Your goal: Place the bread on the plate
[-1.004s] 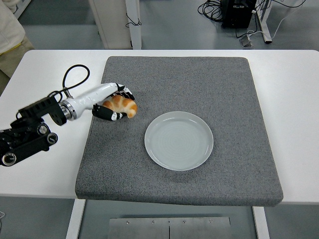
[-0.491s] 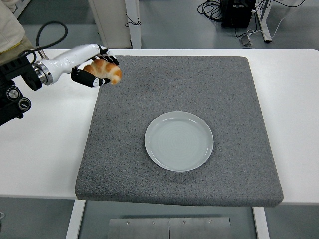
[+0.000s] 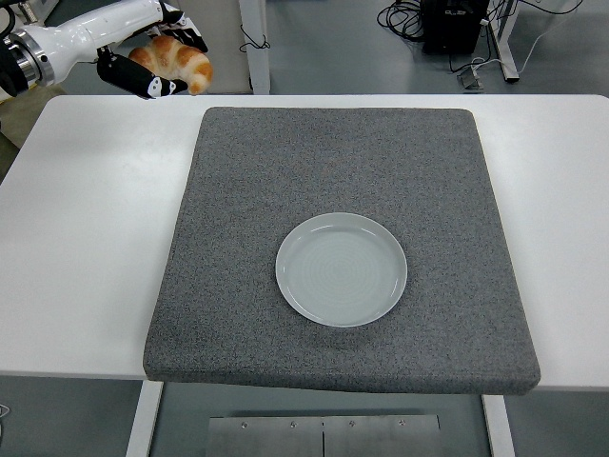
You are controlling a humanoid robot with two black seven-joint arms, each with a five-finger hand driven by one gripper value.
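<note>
Fingers (image 3: 152,86) of left hand (image 3: 143,52) curled around bread (image 3: 176,62)

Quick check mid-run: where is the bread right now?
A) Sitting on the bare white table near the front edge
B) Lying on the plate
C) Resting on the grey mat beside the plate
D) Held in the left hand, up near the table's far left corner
D: the left hand is closed around the bread at the picture's top left, far from the plate, which holds nothing on the grey mat.
</note>
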